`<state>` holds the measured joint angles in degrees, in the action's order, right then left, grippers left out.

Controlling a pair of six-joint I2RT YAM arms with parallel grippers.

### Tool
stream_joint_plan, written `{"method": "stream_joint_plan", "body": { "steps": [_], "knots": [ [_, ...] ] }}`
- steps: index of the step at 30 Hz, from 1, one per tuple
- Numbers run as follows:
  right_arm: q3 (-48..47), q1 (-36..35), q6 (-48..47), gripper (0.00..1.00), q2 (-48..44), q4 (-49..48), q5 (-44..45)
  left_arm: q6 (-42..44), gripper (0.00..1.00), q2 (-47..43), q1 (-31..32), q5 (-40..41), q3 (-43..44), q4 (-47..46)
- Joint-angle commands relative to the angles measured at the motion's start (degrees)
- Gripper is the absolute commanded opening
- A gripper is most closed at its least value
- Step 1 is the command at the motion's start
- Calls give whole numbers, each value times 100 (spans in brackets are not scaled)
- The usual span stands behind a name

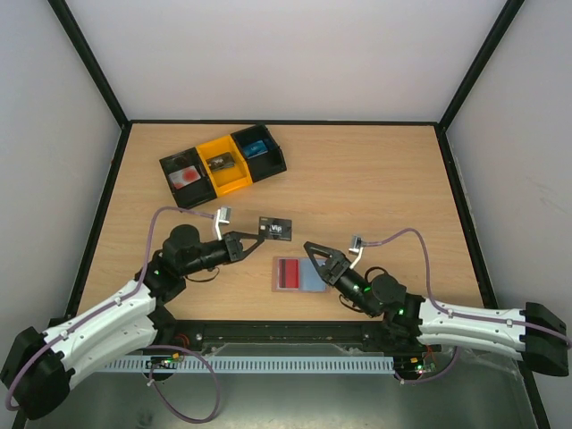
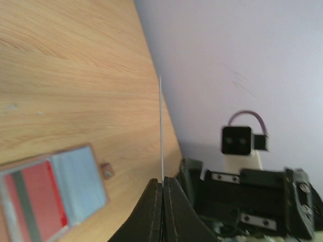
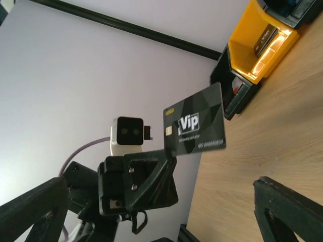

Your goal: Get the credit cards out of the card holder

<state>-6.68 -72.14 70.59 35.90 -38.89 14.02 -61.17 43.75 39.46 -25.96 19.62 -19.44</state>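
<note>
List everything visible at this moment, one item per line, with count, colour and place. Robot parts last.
card holder: one, brown with a pale greyish inside, lying open on the table between the two arms
red card: one, red with a dark stripe, in the holder's left half as seen from the top view
black card: one, black with "Vip" lettering, held above the table
bins: three in a row (black, yellow, black), far left of the table, each with something inside
table: one, light wood
left gripper: one, black, shut on the black card
right gripper: one, black, open, at the holder's right edge
</note>
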Motion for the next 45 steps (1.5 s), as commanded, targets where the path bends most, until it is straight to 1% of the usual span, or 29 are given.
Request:
{"method": "stream_joint_plan", "body": {
  "steps": [1, 3, 5, 8, 12, 17, 20, 22, 26, 30, 34, 40, 45],
  "knots": [
    [167, -37, -155, 98, -305, 535, 191, 494, 3, 207, -178, 860, 449, 756],
    [152, -37, -213, 97, -407, 720, 171, 630, 3, 384, -312, 1214, 629, 1036],
    [78, -37, -311, 98, -503, 982, 158, 744, 3, 598, -554, 1374, 776, 1172],
    [-31, -37, -516, 97, -603, 1304, 121, 834, 3, 934, -1018, 1396, 971, 1158],
    [-89, -37, -776, 97, -724, 1605, 29, 1010, 3, 1308, -1550, 1696, 1232, 1097],
    [-195, -37, -1056, 98, -967, 2153, 195, 1213, 3, 1932, -2106, 2454, 1786, 1121],
    [-201, -37, -1223, 98, -1215, 2313, 311, 1228, 3, 2473, -2528, 2323, 2081, 901],
    [-234, -37, -1348, 98, -1360, 2415, 424, 1268, 3, 2962, -2779, 2267, 2400, 954],
    [-313, -37, -1591, 97, -1525, 2576, 719, 1501, 3, 3711, -2960, 2490, 3072, 1003],
    [-343, -37, -1770, 98, -1500, 2611, 894, 1594, 3, 4484, -3150, 2203, 3702, 1067],
    [-367, -37, -1785, 98, -1401, 2631, 933, 1577, 3, 5168, -3238, 2081, 4172, 1099],
    [-443, -37, -1778, 98, -1284, 2657, 1002, 1544, 3, 5840, -3252, 2099, 4749, 1349],
    [-441, -37, -1753, 98, -1175, 2599, 1039, 1397, 3, 6146, -3252, 2152, 4803, 1147]
  ]
}}
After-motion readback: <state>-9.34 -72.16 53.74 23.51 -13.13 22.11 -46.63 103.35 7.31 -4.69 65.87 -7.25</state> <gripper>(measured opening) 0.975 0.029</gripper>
